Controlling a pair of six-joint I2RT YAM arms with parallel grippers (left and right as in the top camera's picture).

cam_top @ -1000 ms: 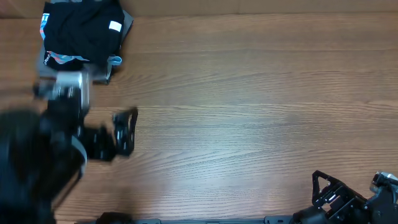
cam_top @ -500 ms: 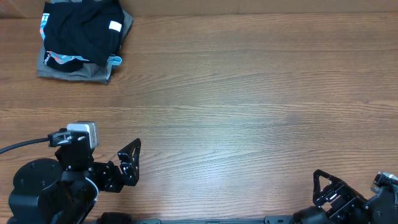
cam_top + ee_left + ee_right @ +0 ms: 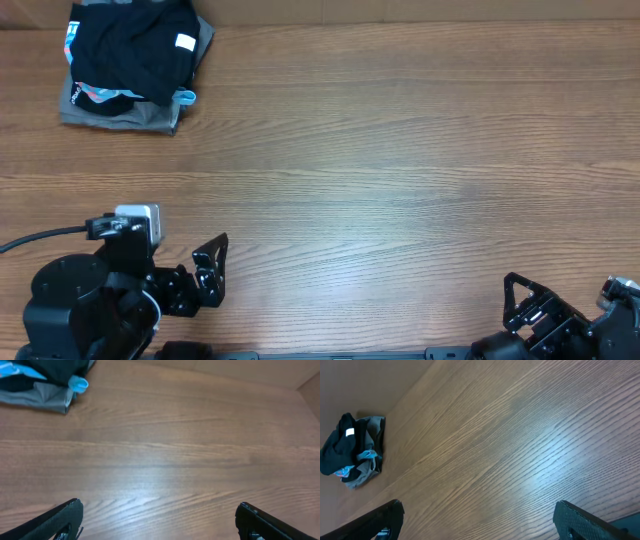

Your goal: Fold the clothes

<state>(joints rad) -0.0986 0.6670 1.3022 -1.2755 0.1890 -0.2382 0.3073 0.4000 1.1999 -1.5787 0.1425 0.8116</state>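
Note:
The clothes, a black T-shirt with a small white tag, lie bunched on top of a pile at the table's far left corner; the right wrist view shows the black shirt small at its left edge. My left gripper stands open near the front left edge, far from the pile, nothing between its fingers. At the front right corner my right gripper is open and empty too, with bare wood between its fingertips.
Under the black shirt lie a light blue printed garment and a grey folded garment, also seen in the left wrist view as grey cloth. The wooden table stretches between pile and grippers.
The left arm has drawn back from beside the pile to the front left edge of the table and settled there. The right arm has stayed still.

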